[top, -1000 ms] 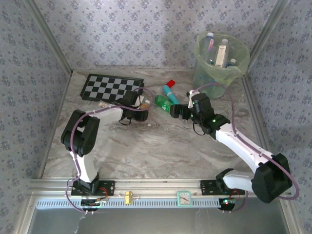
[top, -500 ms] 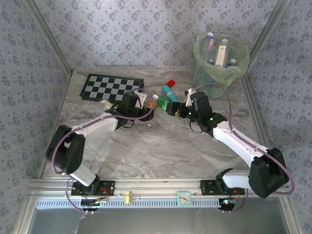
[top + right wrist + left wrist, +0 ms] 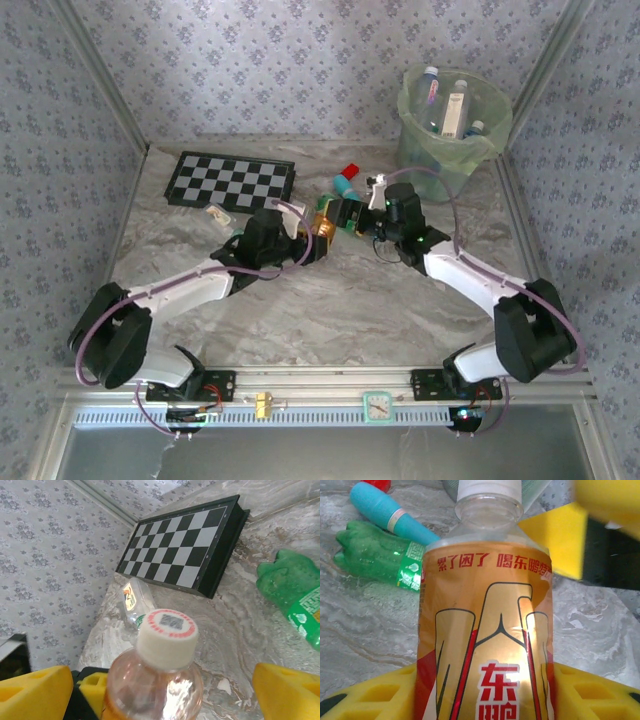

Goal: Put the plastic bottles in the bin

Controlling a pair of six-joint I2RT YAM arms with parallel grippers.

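**Left gripper (image 3: 312, 228) clamped on the orange-label bottle (image 3: 326, 226); right gripper (image 3: 350, 216) agape**

From above, I held the bottle just right of the chessboard (image 3: 232, 180), off its near corner, and my right gripper met it from the other side. The bin (image 3: 428, 155) stood well right of the chessboard, with several bottles (image 3: 456, 108) upright inside.

Through my left wrist camera, my yellow pads (image 3: 380, 695) pinched the bottle's lower body. A green bottle (image 3: 375, 555) and a teal tube (image 3: 390, 512) lay on the table (image 3: 370, 630) behind it.

Through my right wrist camera, my fingers (image 3: 35, 687) were spread wide either side of the white cap (image 3: 166, 635), touching nothing. The chessboard lay beyond.
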